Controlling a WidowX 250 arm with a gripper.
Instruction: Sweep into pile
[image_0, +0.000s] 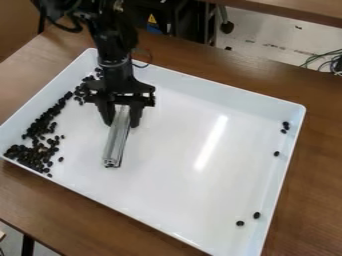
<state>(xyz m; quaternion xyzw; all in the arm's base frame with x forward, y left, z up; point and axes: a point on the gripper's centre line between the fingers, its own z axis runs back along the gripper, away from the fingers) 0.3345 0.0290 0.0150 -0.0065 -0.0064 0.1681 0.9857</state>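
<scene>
Beans crowd the left edge of the tray. Your tool grips the bar; sweeping strongly could spill them.

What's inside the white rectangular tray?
Small dark beans, mostly at picture left, a few right. The black two-finger gripper, holding a silvery metal bar, hides part of the tray floor.

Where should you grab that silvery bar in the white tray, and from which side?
Probably at its far end, from above, one finger on each long side, as the gripper holds it now. The silvery bar is long, straight and narrow, so its sides suit a pinch, and the length toward the camera should stay free to push the black pieces.
</scene>
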